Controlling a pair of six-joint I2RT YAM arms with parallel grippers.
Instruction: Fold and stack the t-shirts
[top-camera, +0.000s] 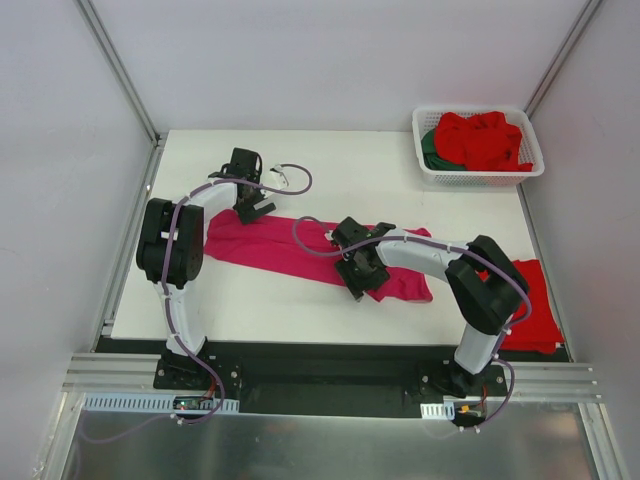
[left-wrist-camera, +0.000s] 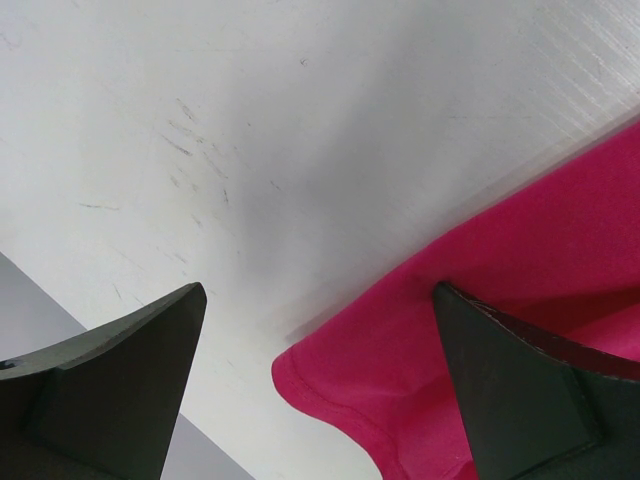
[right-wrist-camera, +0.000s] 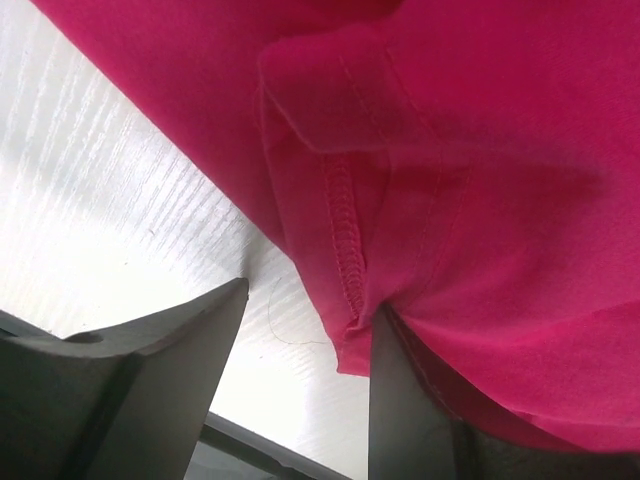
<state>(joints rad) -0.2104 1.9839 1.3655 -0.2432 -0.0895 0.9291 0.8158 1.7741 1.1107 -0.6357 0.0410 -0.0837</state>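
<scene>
One magenta t-shirt (top-camera: 280, 252), lengthwise left-to-right

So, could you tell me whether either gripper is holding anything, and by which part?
Nothing is held. The left gripper stands open above a corner of the pink t-shirt; the right gripper is open, one finger against its hem.

I see a white tabletop (top-camera: 330, 165) boxed in by plain pale walls (top-camera: 330, 60), with aluminium posts (top-camera: 118, 65) running up the back corners. An aluminium rail (top-camera: 110, 378) lines its near edge, with dull sheet metal (top-camera: 330, 445) below. The light is even and the shadows are soft.
</scene>
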